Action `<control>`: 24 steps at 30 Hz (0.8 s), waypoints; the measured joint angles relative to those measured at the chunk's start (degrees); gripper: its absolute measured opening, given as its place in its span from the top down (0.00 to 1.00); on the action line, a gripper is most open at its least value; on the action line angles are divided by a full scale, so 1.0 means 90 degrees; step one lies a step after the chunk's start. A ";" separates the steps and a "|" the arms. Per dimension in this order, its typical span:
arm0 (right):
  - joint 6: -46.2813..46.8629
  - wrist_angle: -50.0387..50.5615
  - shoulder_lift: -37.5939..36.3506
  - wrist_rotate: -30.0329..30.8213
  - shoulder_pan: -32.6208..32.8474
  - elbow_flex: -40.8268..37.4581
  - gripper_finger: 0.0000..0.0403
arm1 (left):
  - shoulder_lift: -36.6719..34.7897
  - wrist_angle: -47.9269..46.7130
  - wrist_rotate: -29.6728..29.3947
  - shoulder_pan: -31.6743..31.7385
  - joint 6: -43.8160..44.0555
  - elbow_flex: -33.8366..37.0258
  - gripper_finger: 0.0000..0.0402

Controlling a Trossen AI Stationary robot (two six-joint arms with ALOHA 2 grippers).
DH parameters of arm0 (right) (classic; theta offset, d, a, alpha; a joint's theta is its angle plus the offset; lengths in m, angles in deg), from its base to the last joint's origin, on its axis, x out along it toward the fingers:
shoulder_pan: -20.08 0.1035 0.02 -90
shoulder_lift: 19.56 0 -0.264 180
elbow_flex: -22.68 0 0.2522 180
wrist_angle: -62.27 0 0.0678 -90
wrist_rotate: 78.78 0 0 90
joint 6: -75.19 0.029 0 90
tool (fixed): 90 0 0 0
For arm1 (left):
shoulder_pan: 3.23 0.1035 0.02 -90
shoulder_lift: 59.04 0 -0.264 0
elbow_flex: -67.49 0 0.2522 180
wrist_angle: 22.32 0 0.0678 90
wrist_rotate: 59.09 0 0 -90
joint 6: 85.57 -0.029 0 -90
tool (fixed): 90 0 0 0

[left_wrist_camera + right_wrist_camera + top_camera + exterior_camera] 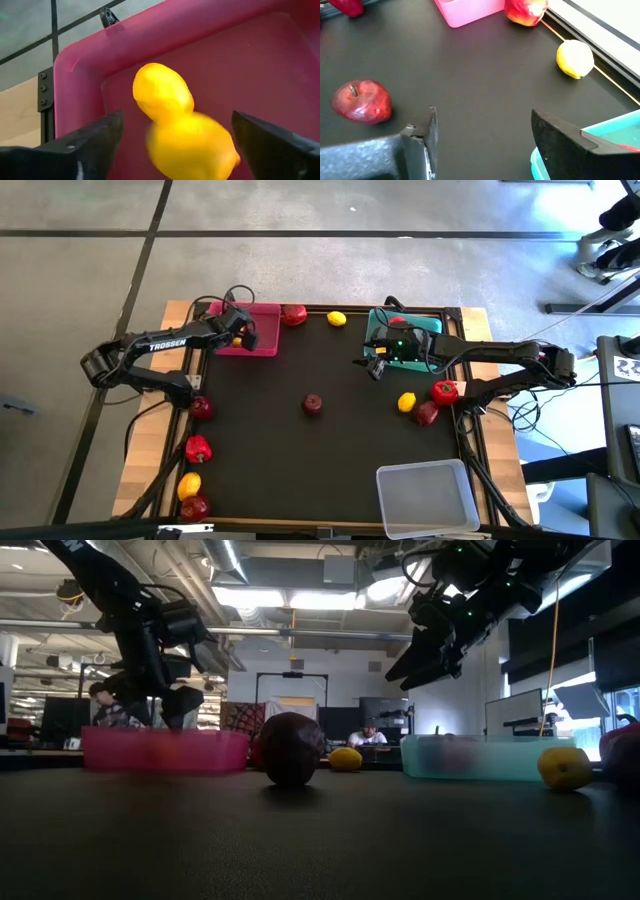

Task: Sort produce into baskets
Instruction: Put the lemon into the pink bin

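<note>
Hovering over the pink basket (262, 340), our left gripper (172, 145) has its fingers spread wide apart, with two yellow lemons (175, 120) between them in the wrist view, resting on or dropping to the basket's floor; neither finger touches them. We judge the drop into this basket is done or nearly so.

Taking the pink basket as our landmark: a red apple (294, 314) sits just beside its right wall, another lemon (337, 319) a little further along the same edge, and a dark apple (313, 404) lies out on the black mat (330, 470), well away toward the table's centre. Our right gripper (482, 135) hangs far across from the pink basket, beside the teal basket (385, 320), fingers apart and holding nothing. The clear basket (425, 498) lies well apart at the near right corner.

What could go wrong: if we lift away carelessly, a finger may catch the basket's wall and shift it against the neighbouring apple. The lemons, being round, may roll if nudged.
</note>
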 joint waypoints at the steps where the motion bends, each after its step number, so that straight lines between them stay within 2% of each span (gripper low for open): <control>1: 0.0002 0.0000 0.0000 0.0000 0.0002 0.0000 0.41 | -0.0002 -0.0003 0.0036 0.0000 0.0000 0.0000 0.04; 4: 0.0002 0.0000 0.0000 0.0000 0.0000 0.0000 0.41 | -0.0019 -0.0004 0.0232 -0.0028 -0.0018 0.0000 0.01; 13: 0.0002 -0.0115 0.0000 0.0000 0.0001 0.0000 0.41 | -0.0019 -0.0203 0.0342 -0.0360 0.0240 -0.0001 0.02; 20: 0.0002 -0.0400 0.0000 0.0002 0.0000 0.0000 0.41 | -0.0024 -0.0055 0.1210 -0.0745 0.0541 -0.0002 0.02; 24: 0.0000 -0.0780 0.0000 0.0097 -0.0005 0.0000 0.41 | -0.0103 0.0088 0.1451 -0.1166 0.0713 -0.0002 0.03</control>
